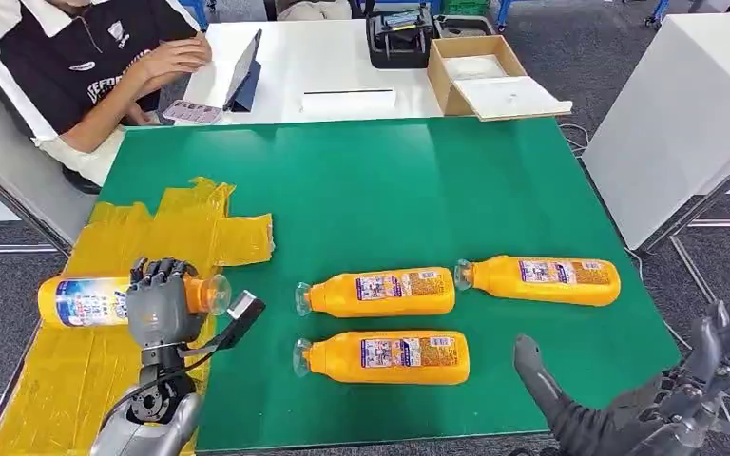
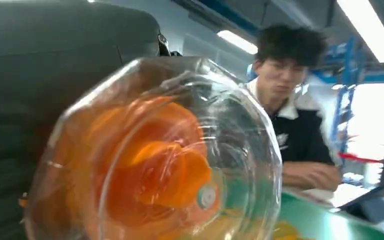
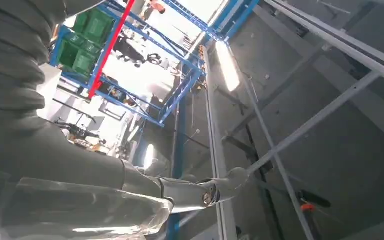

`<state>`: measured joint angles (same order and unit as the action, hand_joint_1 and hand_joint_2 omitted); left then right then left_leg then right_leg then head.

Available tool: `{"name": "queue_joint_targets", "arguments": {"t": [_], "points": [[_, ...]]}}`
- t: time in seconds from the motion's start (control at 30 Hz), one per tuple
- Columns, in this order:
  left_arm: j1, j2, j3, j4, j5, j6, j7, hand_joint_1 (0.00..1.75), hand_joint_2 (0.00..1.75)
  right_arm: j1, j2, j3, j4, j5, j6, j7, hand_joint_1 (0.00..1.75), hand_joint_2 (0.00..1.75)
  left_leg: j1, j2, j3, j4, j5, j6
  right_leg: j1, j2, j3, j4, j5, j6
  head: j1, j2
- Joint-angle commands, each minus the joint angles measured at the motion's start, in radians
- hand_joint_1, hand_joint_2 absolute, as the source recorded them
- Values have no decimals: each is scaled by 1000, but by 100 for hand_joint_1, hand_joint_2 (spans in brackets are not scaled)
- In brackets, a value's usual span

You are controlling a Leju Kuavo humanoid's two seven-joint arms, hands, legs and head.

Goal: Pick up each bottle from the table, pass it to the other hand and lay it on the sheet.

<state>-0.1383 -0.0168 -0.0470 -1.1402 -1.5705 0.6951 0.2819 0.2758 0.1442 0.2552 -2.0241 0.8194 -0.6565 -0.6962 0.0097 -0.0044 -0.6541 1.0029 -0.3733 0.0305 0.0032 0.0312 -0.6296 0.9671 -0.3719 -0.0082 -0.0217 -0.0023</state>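
My left hand (image 1: 162,304) grips an orange bottle (image 1: 81,299) sideways over the yellow sheet (image 1: 171,228) at the table's left, clear cap end pointing right. The left wrist view shows that bottle (image 2: 150,160) end-on and blurred, close against my left hand (image 2: 55,50). Three more orange bottles lie on the green table (image 1: 390,171): one in the middle (image 1: 380,292), one to its right (image 1: 542,280), one nearer me (image 1: 390,357). My right hand (image 1: 665,399) hovers at the front right corner with fingers spread and nothing in it; in the right wrist view my right hand (image 3: 30,125) faces the ceiling.
A person (image 1: 86,66) sits at the back left with a tablet (image 1: 244,71). A cardboard box (image 1: 480,71) and a black case (image 1: 401,38) stand on the white table behind. A white cabinet (image 1: 684,104) stands to the right.
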Motion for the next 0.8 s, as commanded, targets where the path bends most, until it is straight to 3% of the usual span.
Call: {"name": "queue_joint_targets", "arguments": {"t": [0.03, 0.07, 0.1, 0.13, 0.4, 0.43, 0.8], "points": [[-45, -22, 69, 138, 0, 3, 0, 175, 175, -1, 23, -13, 58, -6, -42, -2, 0, 175, -1, -1, 4, -1, -1, -1, -1, -3, 4, 0, -2, 1, 0, 0], [-44, -26, 81, 144, 0, 3, -1, 150, 175, -5, 17, -9, 66, -15, -42, -2, 0, 175, -2, -1, 5, -1, -2, -2, -2, -4, 5, 0, -3, 1, 0, 0], [-52, -27, 83, 169, 0, 3, 3, 12, 175, -10, 16, -13, 65, -15, -42, -1, 0, 175, -1, -1, 4, -1, -1, -1, 0, -3, 4, -1, -2, 1, 0, 0], [-53, -30, 87, 169, 12, 3, -12, 0, 175, -17, 16, -14, 70, -15, -42, -2, 0, 175, -1, -1, 5, -1, -2, -2, -1, -4, 5, 0, -3, 1, 0, 0], [-56, -44, 110, 170, 45, 3, -81, 0, 175, -45, 5, -32, 88, -35, -42, -2, 0, 175, 0, 0, 1, 0, 0, -2, 0, -1, 1, 0, 0, 0, 0, 0], [-69, -56, 118, 191, 50, 3, -105, 0, 175, -47, 13, -37, 93, -30, -42, -2, 0, 175, -2, -2, 6, -1, -2, -3, -2, -6, 6, 1, -4, 1, 0, 0], [-85, -91, 178, 238, 74, 3, -187, 0, 175, -83, 61, -85, 166, 2, -42, 1, 0, 175, -1, -1, 4, -1, -1, -1, -1, -3, 5, -1, -2, 0, 0, 0]]}}
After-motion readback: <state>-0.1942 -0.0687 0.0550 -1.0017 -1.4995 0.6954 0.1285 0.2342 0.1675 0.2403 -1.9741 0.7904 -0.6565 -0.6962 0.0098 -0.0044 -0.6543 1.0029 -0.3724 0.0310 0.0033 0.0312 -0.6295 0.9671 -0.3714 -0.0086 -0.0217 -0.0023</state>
